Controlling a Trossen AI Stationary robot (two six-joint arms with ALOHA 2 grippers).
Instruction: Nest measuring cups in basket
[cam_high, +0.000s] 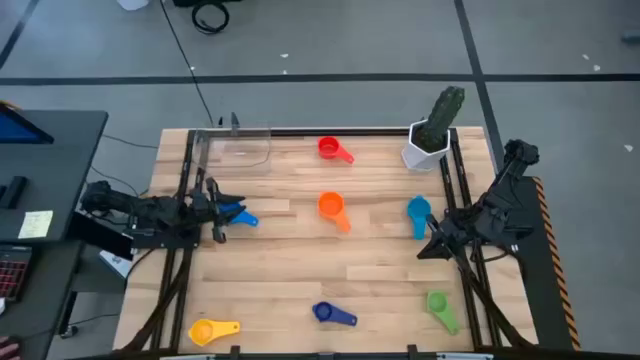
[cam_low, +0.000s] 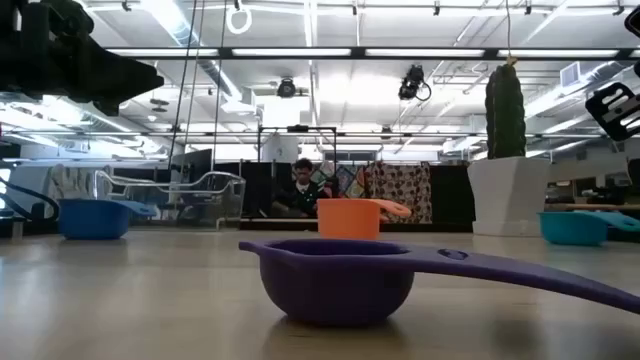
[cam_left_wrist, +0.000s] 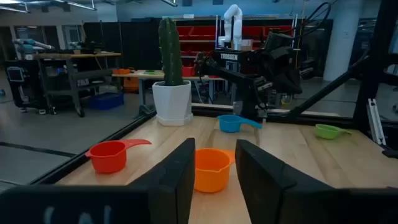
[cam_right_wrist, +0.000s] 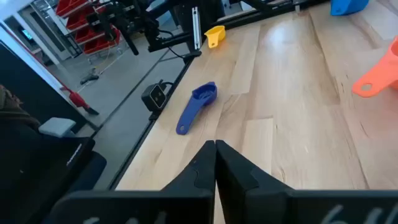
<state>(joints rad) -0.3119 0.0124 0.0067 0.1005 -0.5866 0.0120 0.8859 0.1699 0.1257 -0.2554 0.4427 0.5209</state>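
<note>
- Table: light wood; all clock directions below read off the high view, from table centre.
- Left arm at 9 o'clock, left gripper over the table edge; its fingers stand apart with a gap, nothing between them. Blue cup lies on the table well below the fingertips; not touching.
- Right arm at 3 o'clock, right gripper clamped, fingers pressed together in the right wrist view, empty.
- Cactus pot: white, at 1 o'clock, far edge.
- Basket: clear, at 11 o'clock, far left corner, no cup seen inside.
- Cups, all loose on the table, well apart:
  - red cup at 12, far edge
  - orange cup near centre
  - light blue cup at 3, near the right gripper
  - green cup at 4–5
  - dark blue cup at 6
  - yellow cup at 7–8, near left corner
</note>
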